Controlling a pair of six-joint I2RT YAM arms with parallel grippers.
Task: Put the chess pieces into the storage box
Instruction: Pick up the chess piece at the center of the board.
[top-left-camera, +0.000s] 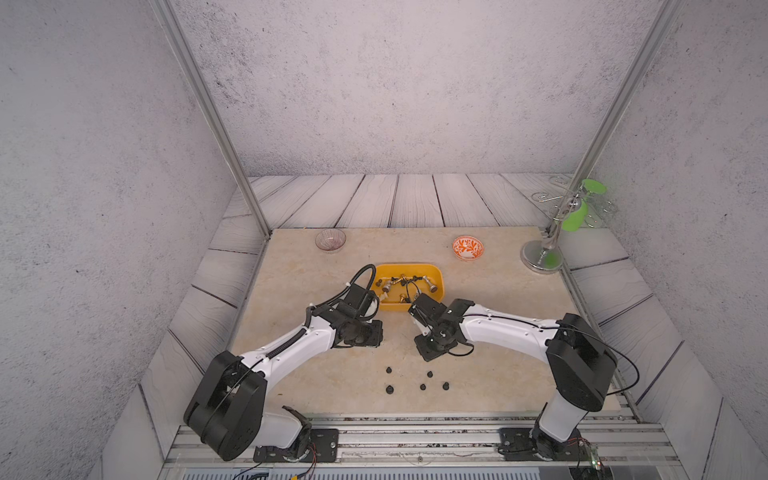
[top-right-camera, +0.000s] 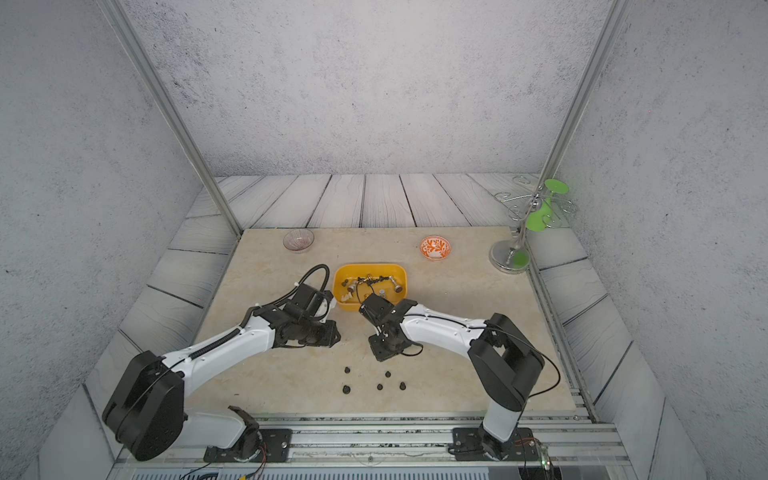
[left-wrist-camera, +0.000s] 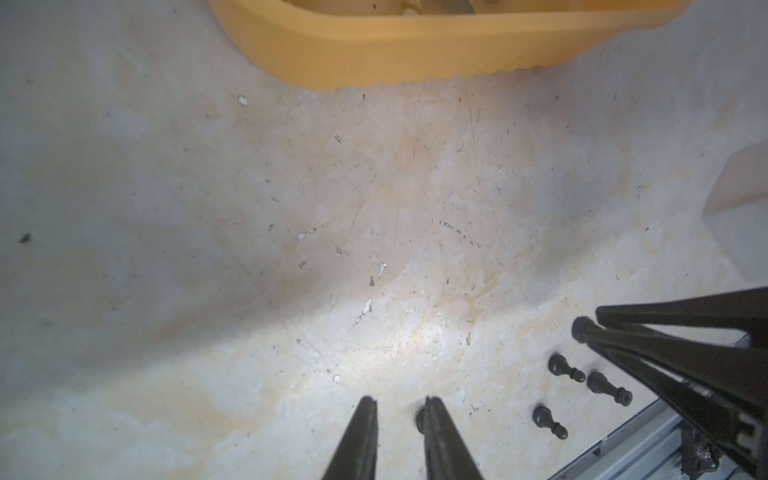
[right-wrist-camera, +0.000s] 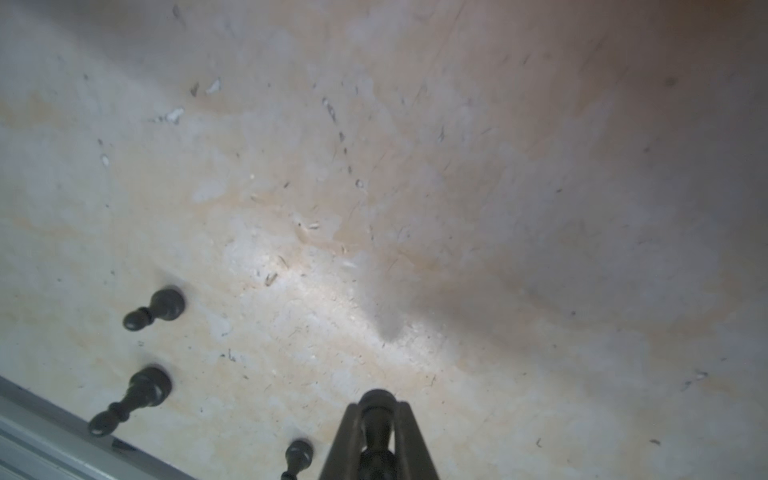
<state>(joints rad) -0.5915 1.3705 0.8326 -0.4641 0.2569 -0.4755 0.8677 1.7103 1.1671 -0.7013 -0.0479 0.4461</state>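
In the right pincer (right-wrist-camera: 377, 404), a pawn (right-wrist-camera: 376, 424) lies lengthwise, base outward.

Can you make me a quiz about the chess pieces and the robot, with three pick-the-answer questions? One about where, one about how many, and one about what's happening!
1. Where are the shiny pieces?
A) in the yellow box
B) in the glass bowl
C) in the patterned bowl

2. How many black pieces are outside the box?
A) two
B) five
C) nine

3. What are the right fingers doing?
A) spread wide, empty
B) shut on nothing
C) shut on a black piece

Answers:
1 A: the gold and silver ones lie inside the box in both top views.
2 B: five dark ones show outside it in both top views.
3 C: the right wrist view shows a piece pinched between them.
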